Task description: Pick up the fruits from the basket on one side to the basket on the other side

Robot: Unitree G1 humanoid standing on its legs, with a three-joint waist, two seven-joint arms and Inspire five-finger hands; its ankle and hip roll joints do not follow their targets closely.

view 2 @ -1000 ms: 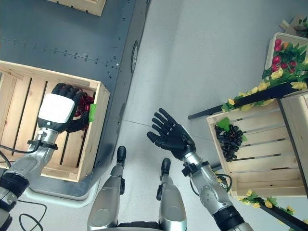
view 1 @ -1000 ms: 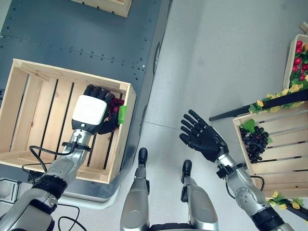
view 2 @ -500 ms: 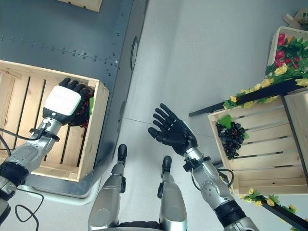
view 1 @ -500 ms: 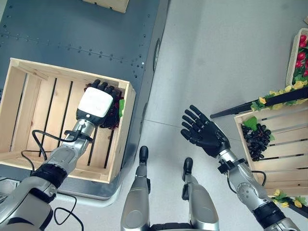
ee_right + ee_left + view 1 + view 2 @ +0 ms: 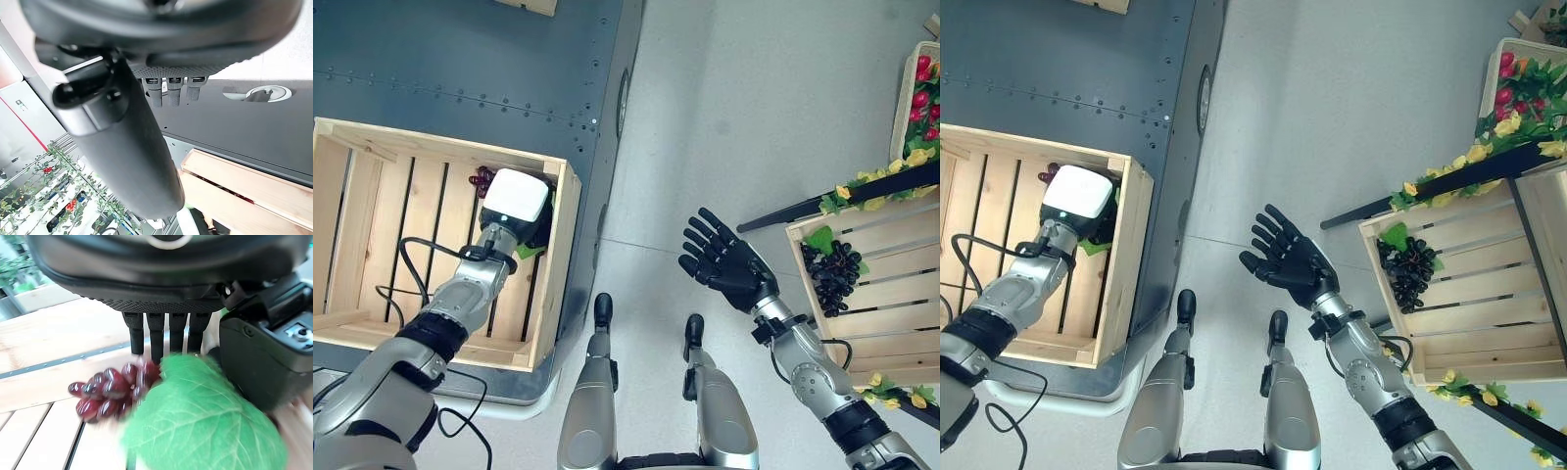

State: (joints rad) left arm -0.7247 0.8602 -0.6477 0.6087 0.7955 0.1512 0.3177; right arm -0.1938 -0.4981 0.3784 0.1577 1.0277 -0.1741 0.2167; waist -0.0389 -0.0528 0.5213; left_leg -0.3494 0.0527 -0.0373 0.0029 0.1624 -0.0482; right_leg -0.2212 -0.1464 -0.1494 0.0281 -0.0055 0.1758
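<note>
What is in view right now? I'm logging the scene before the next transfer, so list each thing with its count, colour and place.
Wooden crate: one, pale wood, on the dark platform at the robot's left.
Red grapes: one bunch, dark red with a green leaf, on the left crate's slats by the left hand.
Right crate: one, pale wood, at the robot's right.
Black grapes: one bunch, black with a green leaf, in the right crate.
Flower garland: yellow and green, along a dark bar above the right crate.
Left hand: inside the left crate, fingers straight over the red grapes.
Right hand: open, above the floor.
</note>
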